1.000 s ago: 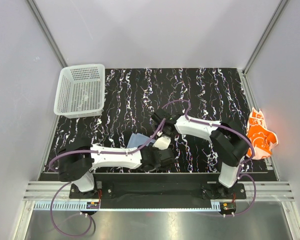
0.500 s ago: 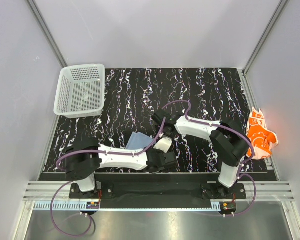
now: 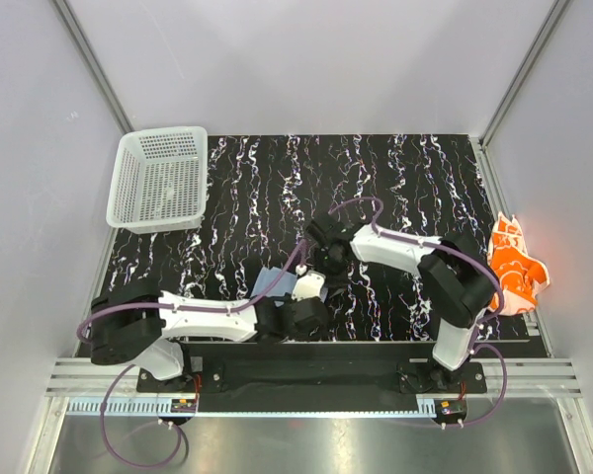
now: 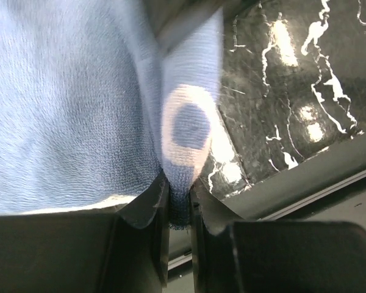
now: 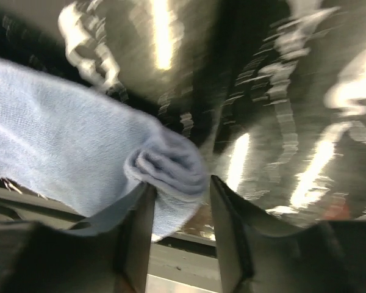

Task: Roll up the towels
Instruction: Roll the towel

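The light blue towel [image 3: 273, 280] lies near the table's front edge, partly under both arms. My left gripper [image 4: 179, 196] is shut on a fold of the blue towel [image 4: 67, 110], pinched tight between its fingers. My right gripper [image 5: 180, 198] is open; the towel's rolled end [image 5: 168, 165] sits between its jaws, against the left finger, with a gap to the right finger. In the top view the left gripper [image 3: 298, 314] and right gripper [image 3: 319, 261] are close together at the towel's right side. The orange flowered towel [image 3: 515, 265] lies crumpled at the table's right edge.
A white perforated basket [image 3: 158, 179] stands at the back left corner of the black marbled table [image 3: 395, 178]. Purple cables loop over both arms. The metal front rail [image 3: 316, 375] runs just in front of the grippers, and grey walls close in both sides.
The left arm has swung its elbow leftward and its gripper has shifted slightly left at the towel. The right gripper has drawn back a little from the towel's end.
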`<control>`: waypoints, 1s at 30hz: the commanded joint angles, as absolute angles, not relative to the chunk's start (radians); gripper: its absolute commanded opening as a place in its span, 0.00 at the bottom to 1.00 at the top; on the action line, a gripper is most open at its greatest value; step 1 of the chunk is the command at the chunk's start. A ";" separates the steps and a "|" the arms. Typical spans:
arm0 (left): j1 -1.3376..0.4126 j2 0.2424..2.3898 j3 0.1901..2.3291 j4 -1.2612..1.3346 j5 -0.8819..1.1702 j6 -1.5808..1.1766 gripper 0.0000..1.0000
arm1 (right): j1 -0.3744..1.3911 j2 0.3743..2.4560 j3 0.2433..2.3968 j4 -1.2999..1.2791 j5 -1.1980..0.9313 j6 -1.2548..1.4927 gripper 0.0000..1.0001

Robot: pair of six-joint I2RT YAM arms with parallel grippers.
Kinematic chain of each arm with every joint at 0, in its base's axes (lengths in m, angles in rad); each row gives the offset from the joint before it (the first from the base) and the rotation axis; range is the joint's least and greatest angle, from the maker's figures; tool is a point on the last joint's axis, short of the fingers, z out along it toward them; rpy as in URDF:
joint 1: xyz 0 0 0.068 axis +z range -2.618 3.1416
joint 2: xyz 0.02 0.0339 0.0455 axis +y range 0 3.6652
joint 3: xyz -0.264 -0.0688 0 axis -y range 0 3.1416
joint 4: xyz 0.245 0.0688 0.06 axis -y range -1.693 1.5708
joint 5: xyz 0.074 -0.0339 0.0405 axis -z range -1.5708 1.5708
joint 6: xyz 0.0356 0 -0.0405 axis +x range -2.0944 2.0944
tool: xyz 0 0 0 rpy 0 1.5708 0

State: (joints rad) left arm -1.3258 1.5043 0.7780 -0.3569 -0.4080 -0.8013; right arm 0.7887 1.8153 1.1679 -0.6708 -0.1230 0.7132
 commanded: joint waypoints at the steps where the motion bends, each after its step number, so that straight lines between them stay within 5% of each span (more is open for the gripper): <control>1: -1.301 1.444 0.703 -0.212 -0.296 -0.857 0.00 | 0.700 1.740 1.230 -0.713 -0.055 0.669 0.48; 9: -1.214 1.301 0.494 -0.003 -0.164 -0.963 0.00 | 0.643 1.614 1.252 -0.710 -0.043 0.663 0.52; 21: -1.005 1.189 0.262 0.304 0.098 -1.101 0.00 | 0.649 1.392 0.907 -0.359 -0.293 0.773 0.46; 30: -0.891 1.241 0.140 0.529 0.227 -1.226 0.00 | 0.727 1.432 0.726 -0.052 -0.364 0.880 0.43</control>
